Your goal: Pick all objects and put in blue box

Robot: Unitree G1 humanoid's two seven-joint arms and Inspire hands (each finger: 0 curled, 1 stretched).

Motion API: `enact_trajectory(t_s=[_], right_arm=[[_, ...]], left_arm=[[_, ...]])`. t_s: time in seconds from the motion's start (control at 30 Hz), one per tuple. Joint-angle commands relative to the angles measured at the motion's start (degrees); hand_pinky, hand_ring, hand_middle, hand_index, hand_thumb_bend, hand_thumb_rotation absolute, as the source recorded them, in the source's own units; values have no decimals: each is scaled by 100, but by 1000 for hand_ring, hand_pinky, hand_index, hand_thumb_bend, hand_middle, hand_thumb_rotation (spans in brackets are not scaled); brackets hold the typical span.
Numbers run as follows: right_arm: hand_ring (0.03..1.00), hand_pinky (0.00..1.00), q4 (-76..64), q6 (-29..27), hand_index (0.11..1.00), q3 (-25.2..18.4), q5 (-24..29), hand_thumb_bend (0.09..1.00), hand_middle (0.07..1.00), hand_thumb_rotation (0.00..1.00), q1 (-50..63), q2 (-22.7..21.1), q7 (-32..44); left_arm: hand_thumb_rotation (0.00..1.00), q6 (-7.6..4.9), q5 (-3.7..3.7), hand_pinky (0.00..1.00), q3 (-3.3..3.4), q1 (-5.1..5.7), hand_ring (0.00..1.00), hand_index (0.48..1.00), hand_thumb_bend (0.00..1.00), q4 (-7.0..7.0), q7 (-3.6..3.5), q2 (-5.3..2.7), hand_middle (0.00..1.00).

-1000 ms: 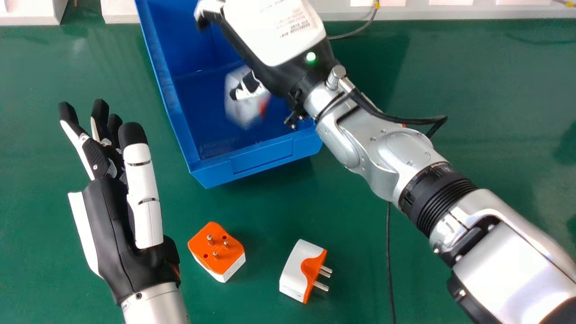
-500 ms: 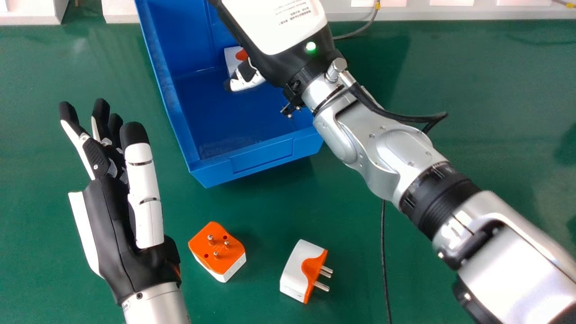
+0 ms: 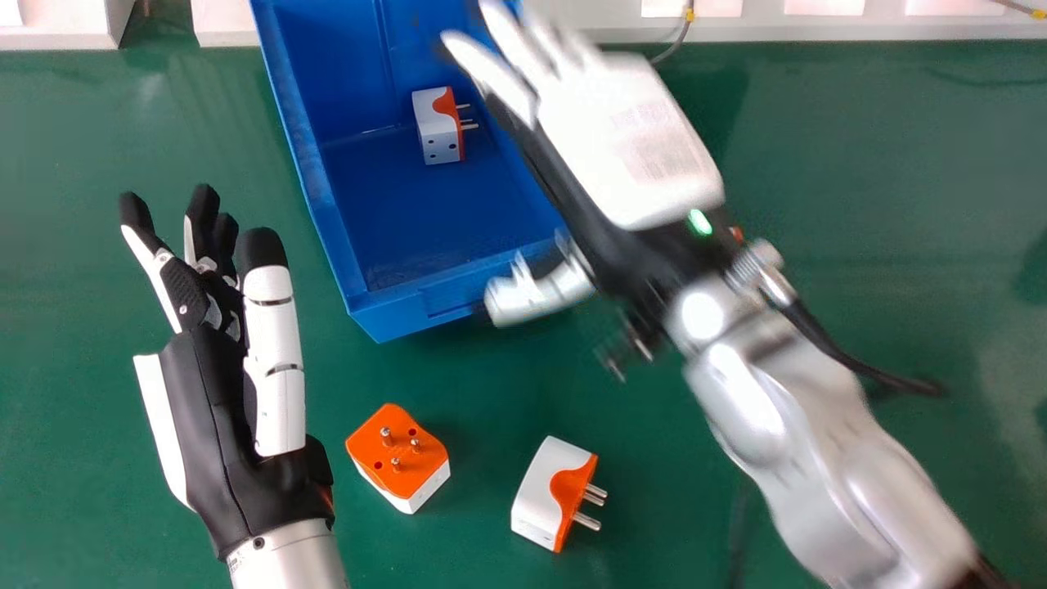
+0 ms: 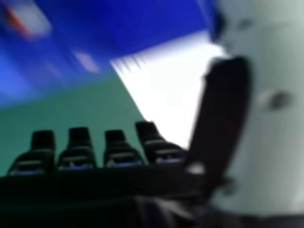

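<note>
My right hand (image 3: 626, 139) is over the right wall of the blue box (image 3: 327, 221), fingers extended and holding nothing. One white and orange plug adapter (image 3: 439, 127) lies inside the box. Two more lie on the green table: one (image 3: 401, 458) with its orange pin face up, another (image 3: 544, 499) on its side, pins pointing right. At the left, my left hand (image 3: 213, 393) stands open, left of the box and adapters. In the right hand view, my right hand (image 4: 114, 152) shows open fingers, with the blue box (image 4: 137, 23) and a blurred adapter (image 4: 31, 19) beyond.
White blocks or ledges (image 3: 818, 23) line the far edge of the green table (image 3: 859, 204). A thin grey cable (image 3: 676, 42) lies near that edge. The silver right forearm crosses the table's right side.
The adapter that was in my right hand now lies in the box. My right hand has let go and moved right and nearer. The left hand has barely shifted.
</note>
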Motion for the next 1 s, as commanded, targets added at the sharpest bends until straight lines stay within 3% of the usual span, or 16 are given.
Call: enact_trajectory(t_s=[0.0, 0.17, 0.33, 0.47, 0.67, 0.73, 0.83, 0.97], right_arm=[[912, 794, -2788, 962, 934, 6, -512, 910, 933, 460, 1123, -633, 2901], [932, 777, -2794, 1192, 926, 501, -1281, 854, 947, 487, 1483, -207, 3582], [936, 763, -2566, 1189, 886, 814, -2163, 810, 961, 420, 1648, 408, 4005], [952, 767, -2230, 1093, 873, 907, -2506, 780, 973, 410, 1631, 787, 4127], [946, 730, -932, 782, 866, 1023, -2298, 767, 965, 359, 1390, 1190, 3426], [914, 673, -372, 572, 846, 1051, -2098, 761, 946, 278, 1302, 1245, 2874], [829, 571, 349, 231, 750, 1034, -1770, 752, 897, 56, 1142, 1238, 2153], [712, 503, 1035, 53, 663, 1053, -1648, 720, 809, 5, 895, 1158, 1649]], left_arm=[[791, -55, 157, 950, -197, 180, 980, 967, 539, -399, 56, -588, 979], [798, -14, 229, 931, -168, 114, 972, 961, 528, -369, 98, -602, 976], [804, 108, 191, 930, -184, 92, 974, 963, 535, -440, 115, -599, 976], [801, 64, 143, 929, -160, 54, 973, 962, 533, -427, 115, -576, 975], [794, 128, 67, 943, -170, 17, 984, 969, 542, -457, 64, -550, 982], [797, 143, 74, 947, -179, 23, 988, 972, 538, -465, 61, -546, 985], [791, 141, 96, 947, -184, 37, 985, 974, 538, -473, 67, -552, 983], [788, 118, 103, 948, -205, 63, 984, 971, 536, -479, 81, -569, 982]])
